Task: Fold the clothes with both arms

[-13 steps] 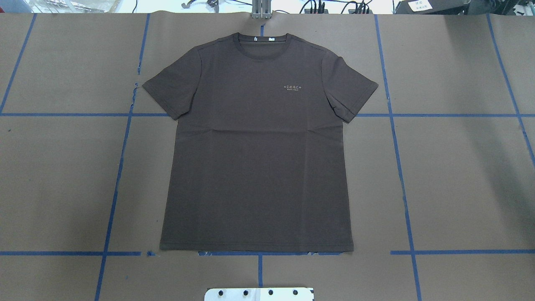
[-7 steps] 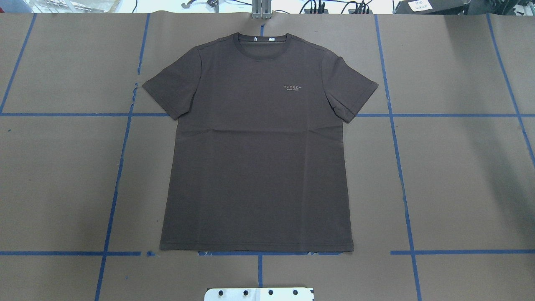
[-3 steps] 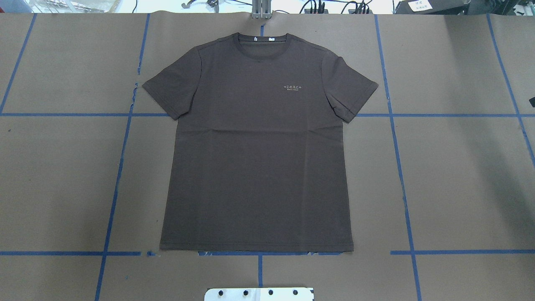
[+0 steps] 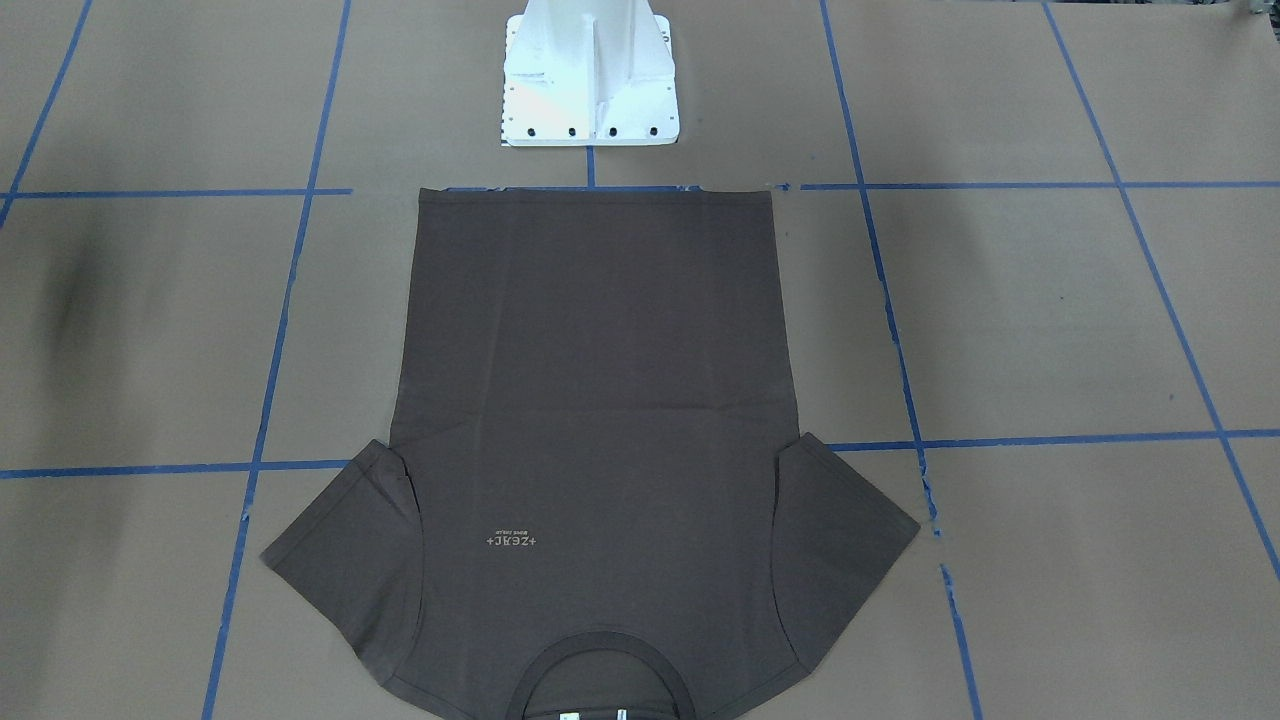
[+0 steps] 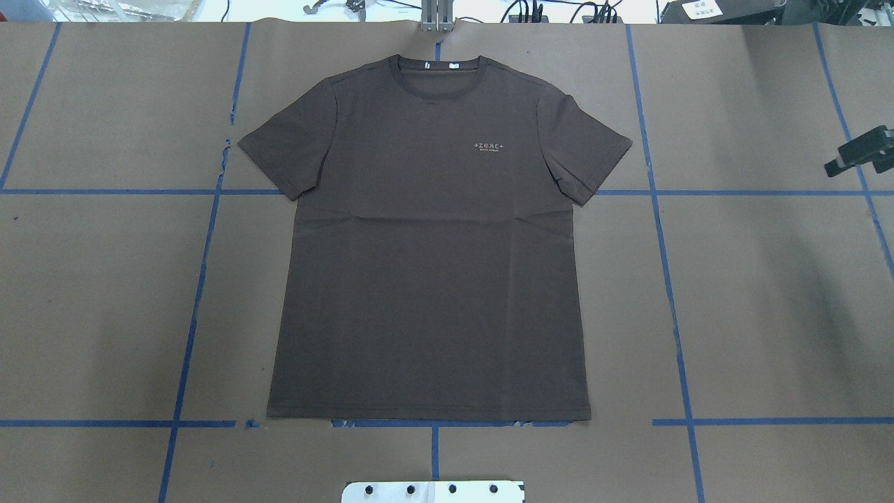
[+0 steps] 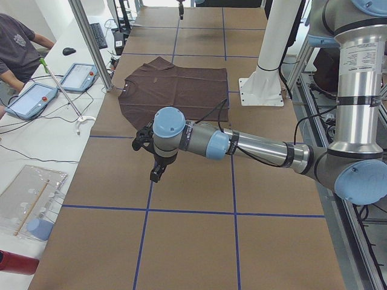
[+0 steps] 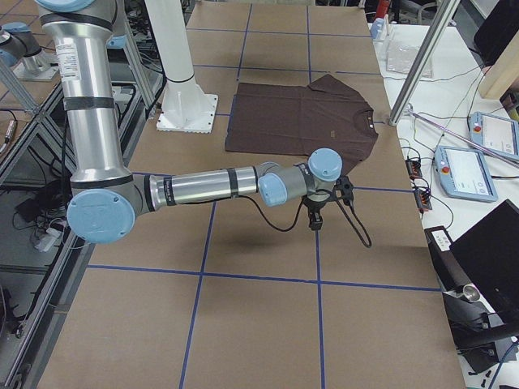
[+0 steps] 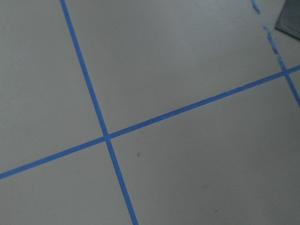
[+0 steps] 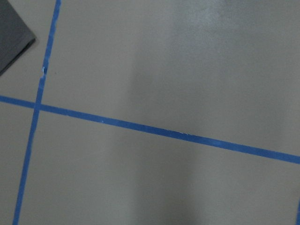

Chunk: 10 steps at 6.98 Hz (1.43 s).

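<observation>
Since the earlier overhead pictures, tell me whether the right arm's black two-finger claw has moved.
Yes. The right arm's black claw has come in from the view's right edge, leftward onto the blue tape line.

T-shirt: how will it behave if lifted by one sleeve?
Probably floppy: the t-shirt lies flat with soft creases across its middle, so it should drape and sag. Likely light; the fabric looks thin. Pushed on the brown paper, it would probably bunch rather than slide.
</observation>
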Motion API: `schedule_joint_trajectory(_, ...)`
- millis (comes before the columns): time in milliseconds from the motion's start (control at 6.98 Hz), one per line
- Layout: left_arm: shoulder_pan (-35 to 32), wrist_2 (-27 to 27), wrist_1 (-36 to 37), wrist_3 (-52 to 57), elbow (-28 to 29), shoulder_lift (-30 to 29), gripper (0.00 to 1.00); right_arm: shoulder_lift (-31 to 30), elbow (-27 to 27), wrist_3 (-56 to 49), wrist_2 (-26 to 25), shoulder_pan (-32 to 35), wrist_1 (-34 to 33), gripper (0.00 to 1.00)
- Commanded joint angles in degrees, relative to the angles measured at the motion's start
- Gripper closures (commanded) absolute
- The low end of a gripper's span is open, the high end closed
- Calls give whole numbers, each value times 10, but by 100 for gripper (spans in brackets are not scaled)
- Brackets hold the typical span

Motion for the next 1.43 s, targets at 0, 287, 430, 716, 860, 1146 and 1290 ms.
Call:
schedule_joint_trajectory(0, 0, -2, -12, -2, -1, 2, 0, 106, -87, 252, -67, -91, 92, 1)
schedule_joint_trajectory(287, 0, -34, -11, -2, -2, 2, 0, 221, -206, 466, -148, -154, 170, 10)
schedule_joint_trajectory(430, 1, -36, -12, -2, 0, 5, 0, 234, -218, 472, -173, -172, 173, 11)
schedule_joint_trajectory(716, 1, -36, -13, -2, 2, 6, 0, 289, -285, 502, -182, -185, 173, 15)
schedule_joint_trajectory(860, 1, -37, -13, -2, 2, 6, 0, 291, -296, 507, -197, -193, 173, 16)
schedule_joint_trajectory(1146, 1, -36, -14, -1, 2, 5, 0, 290, -302, 507, -207, -199, 173, 26)
schedule_joint_trajectory(1290, 1, -36, -14, -2, 1, 6, 0, 289, -305, 506, -208, -199, 173, 31)
